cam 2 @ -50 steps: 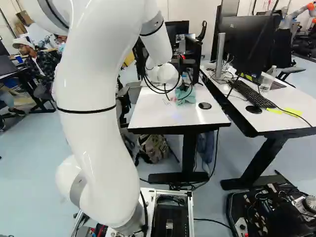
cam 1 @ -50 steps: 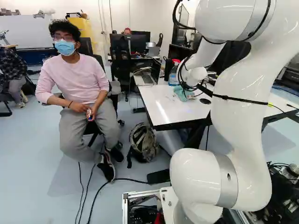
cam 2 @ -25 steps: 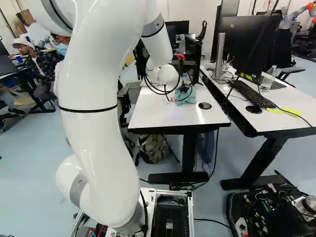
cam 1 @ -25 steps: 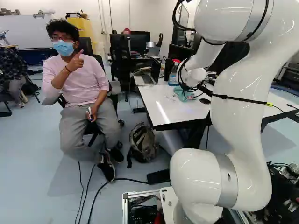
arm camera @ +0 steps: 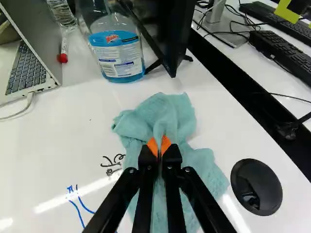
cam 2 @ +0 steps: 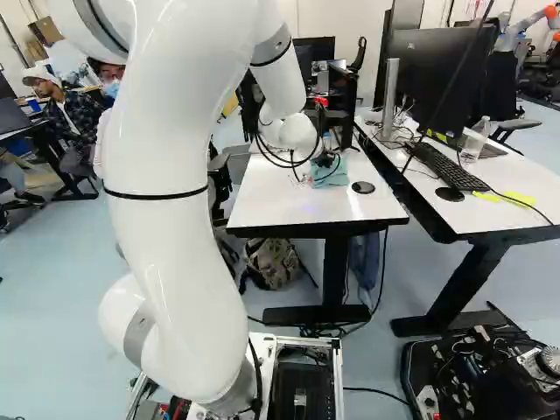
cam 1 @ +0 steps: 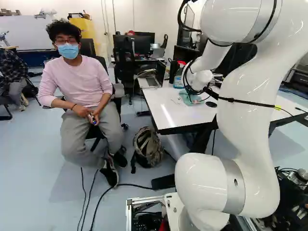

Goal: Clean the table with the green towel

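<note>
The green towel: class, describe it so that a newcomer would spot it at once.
Find the white table bearing a blue-labelled bottle. Near that bottle, beside a round black cap, lies the rumpled blue-green towel. It alone there is soft cloth, pinched between the orange-padded jaws.

Glossy white arm (cam 1: pixel 255 96), rounded segments, silver-grey joint bands (cam 1: pixel 235 190), black strap (cam 2: pixel 157 196) round one link, looping black cables (cam 1: pixel 179 17). Fingers (arm camera: pixel 146 158) black, small round screws (arm camera: pixel 187 169), orange pads (arm camera: pixel 152 146).
</note>
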Motion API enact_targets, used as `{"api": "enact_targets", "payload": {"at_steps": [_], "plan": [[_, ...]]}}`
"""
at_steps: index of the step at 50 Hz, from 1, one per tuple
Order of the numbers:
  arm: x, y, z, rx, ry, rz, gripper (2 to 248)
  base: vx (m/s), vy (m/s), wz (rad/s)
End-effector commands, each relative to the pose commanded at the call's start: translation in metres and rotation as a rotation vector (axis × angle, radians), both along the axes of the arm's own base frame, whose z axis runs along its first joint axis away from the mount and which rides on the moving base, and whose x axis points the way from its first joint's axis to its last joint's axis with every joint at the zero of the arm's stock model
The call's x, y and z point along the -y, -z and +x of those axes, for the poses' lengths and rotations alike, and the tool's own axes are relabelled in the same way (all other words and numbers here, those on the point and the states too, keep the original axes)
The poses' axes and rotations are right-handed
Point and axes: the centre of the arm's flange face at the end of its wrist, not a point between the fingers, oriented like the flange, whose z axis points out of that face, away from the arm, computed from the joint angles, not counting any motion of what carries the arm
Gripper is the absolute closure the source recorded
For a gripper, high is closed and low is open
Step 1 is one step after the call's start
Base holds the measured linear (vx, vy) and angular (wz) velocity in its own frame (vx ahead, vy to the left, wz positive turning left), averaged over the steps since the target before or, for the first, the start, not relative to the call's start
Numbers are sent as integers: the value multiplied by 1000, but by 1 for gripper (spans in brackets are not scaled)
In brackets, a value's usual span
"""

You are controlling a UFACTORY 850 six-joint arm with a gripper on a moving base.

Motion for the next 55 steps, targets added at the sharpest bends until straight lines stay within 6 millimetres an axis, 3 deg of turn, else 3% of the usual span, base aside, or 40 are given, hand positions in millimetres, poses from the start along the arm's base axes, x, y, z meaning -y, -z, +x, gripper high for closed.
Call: {"api": "enact_targets", "payload": {"at_steps": [26,55], "plan": [[-2,1,-1,-11,-3,4,222,0,0,0],[-47,0,7,-14,-82,4,222,0,0,0]]}}
